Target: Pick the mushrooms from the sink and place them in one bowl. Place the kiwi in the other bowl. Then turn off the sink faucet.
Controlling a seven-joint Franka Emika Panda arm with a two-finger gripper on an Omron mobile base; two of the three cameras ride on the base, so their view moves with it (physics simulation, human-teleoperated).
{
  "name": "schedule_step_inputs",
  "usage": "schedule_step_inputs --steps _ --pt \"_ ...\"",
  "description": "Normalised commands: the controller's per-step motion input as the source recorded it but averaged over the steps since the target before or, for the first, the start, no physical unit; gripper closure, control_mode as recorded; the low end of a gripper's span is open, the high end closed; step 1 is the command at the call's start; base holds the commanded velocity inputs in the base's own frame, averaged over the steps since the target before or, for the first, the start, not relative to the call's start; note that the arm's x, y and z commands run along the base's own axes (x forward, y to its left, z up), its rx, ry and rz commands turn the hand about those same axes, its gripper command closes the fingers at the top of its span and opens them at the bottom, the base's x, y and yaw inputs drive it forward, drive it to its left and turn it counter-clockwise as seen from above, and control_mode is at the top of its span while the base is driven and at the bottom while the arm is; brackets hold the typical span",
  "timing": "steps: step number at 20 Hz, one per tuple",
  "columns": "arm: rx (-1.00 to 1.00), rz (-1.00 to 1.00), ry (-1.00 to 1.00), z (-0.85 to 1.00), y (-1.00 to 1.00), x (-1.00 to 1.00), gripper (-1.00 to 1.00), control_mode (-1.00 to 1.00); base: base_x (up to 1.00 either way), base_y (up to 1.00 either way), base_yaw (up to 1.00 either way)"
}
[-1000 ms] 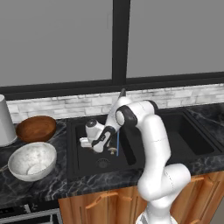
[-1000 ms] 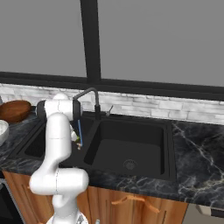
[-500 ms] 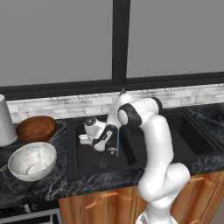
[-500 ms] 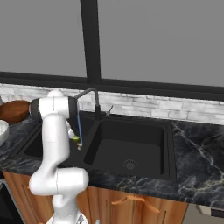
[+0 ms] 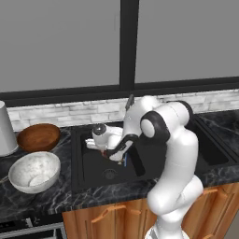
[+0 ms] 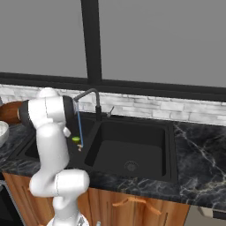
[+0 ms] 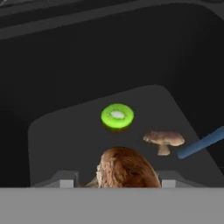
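Now, sink (image 5: 93,175): black, matte, arm down in its left basin | white speckled bowl (image 5: 33,171) and wooden bowl (image 5: 38,137) wait on the counter (image 5: 28,203) | gripper (image 7: 116,183) half-spread, seemingly pinching a lumpy brown mushroom (image 7: 124,168) | kiwi (image 7: 117,116), second mushroom (image 7: 164,140) on the basin floor.

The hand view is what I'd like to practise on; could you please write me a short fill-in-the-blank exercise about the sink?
1. The kiwi slice on the sink floor is bright ____.
2. A large brown ____ sits between the jaws.
3. A smaller mushroom lies beside a thin ____ stream of water.

Missing words: green; mushroom; blue
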Motion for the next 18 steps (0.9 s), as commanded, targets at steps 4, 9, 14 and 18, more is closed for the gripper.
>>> schedule_step_inputs --steps 4,9,14,18 --pt "0.04 0.0 -0.06 1.0 -0.02 -0.17 1.0 -1.0 0.0 0.0 0.0" --pt "0.06 0.0 -0.02 1.0 0.0 -0.19 1.0 -1.0 0.0 0.0 0.0" --pt "0.07 0.0 0.0 1.0 0.0 -0.32 1.0 -1.0 0.0 0.0 0.0" --pt "0.06 0.0 0.0 1.0 0.02 -0.38 1.0 -1.0 0.0 0.0 0.0"
